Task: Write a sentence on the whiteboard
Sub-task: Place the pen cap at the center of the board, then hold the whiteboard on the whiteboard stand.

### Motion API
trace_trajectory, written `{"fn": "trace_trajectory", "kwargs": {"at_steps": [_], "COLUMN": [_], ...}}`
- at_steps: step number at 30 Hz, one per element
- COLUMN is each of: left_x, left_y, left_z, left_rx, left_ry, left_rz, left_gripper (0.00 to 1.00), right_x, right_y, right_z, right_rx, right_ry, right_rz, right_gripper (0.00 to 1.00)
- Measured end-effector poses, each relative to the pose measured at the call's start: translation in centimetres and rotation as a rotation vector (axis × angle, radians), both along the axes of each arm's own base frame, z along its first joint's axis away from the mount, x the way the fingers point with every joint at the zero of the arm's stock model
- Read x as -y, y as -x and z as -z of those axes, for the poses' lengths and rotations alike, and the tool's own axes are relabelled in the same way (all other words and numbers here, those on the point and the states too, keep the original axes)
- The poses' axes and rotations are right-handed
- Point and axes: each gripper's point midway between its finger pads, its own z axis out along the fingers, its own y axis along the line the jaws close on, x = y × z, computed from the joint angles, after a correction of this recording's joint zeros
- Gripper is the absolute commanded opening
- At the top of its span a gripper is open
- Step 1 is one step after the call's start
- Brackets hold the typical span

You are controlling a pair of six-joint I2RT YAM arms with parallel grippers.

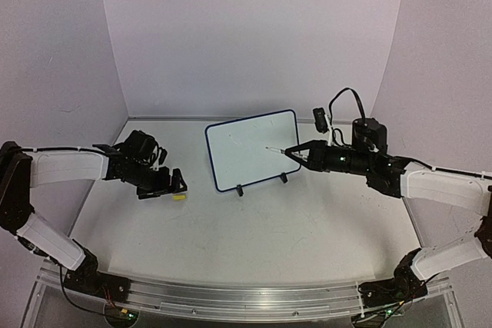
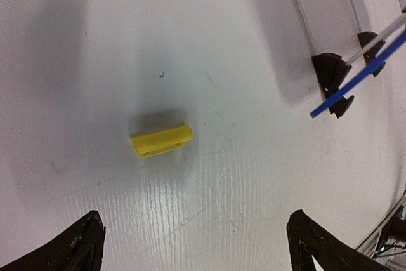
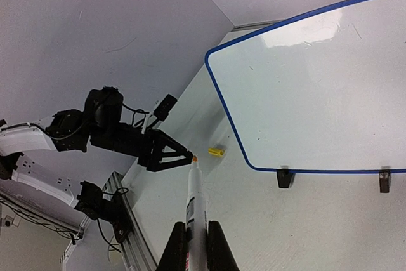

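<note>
The right pincer (image 3: 195, 231) is clenched on a white marker pen with a yellow tip (image 3: 194, 188), aimed at the small white whiteboard with a blue rim (image 3: 317, 93), which stands propped on black feet mid-bench (image 1: 269, 236). The left pincer (image 2: 195, 220) is released, hovering over a small yellow plastic cap (image 2: 162, 140) left of the board.

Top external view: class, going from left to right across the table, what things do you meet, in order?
In order: left gripper → yellow cap → whiteboard → right gripper. The marker is left out, since it overlaps the whiteboard.
</note>
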Motion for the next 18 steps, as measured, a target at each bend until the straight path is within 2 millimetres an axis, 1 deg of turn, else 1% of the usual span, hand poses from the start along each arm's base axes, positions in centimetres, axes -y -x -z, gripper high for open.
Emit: {"fn": "trace_trajectory", "kwargs": {"at_steps": [3,8,10,14,18], "left_x": [1.0,3.9,4.9,6.4,6.6], "left_y": [-1.4,-4.4,-5.5,-8.2,-9.3], "left_z": [-3.4,-10.4,-12.4,-14.8,-15.6], "left_rx": [0.065,0.201,0.24,0.321,0.369], "left_ry": [0.01,0.078,0.093,0.093,0.098], "left_rz": [0.065,0.233,0.291,0.355,0.381], "left_gripper": [0.99,0.99,0.99,0.99,0.99], "right_x": [-0.2,-0.9,-1.2,-1.6,-1.9], "right_y": [0.2,-0.1,-0.3,-0.7,-0.9], "right_z": [0.0,-0.1,0.0,0.2,0.0], "right_rx": [0.006,0.01,0.005,-0.009,-0.008], "right_ry": [0.008,0.017,0.021,0.03,0.032], "right_rz": [-0.015,-0.041,-0.05,-0.056,-0.06], "right_gripper": [0.0,0.0,0.0,0.0,0.0]}}
